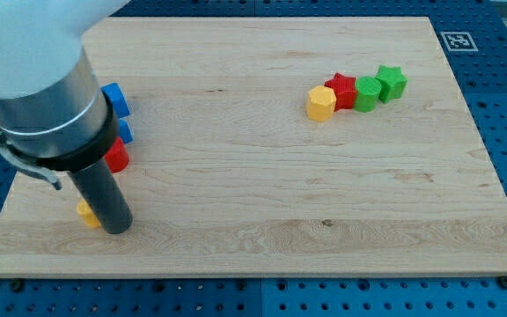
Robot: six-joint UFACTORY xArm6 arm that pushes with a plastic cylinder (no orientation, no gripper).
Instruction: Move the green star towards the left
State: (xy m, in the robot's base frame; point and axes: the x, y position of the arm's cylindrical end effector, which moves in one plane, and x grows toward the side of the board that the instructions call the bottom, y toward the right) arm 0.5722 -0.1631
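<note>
Looming at the view's left, my arm's grey barrel hides much of the board; my tip (117, 227) rests on the wooden board (262, 194) just beside a small yellow block (85, 212). No fingers here, only a bare rod. Two blue blocks (116, 98) and a red block (117, 158) (all partly hidden) sit behind it. Well apart, at upper right, the green star (392, 82) ends a touching row: green block (367, 93), red star (342, 91), yellow hexagonal block (321, 103).

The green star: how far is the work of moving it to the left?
Nothing looks done. The green star sits at the view's upper right, ending a row with the green block, red star and yellow block. My tip is far off at the lower left, beside another yellow block. The whole push remains.
</note>
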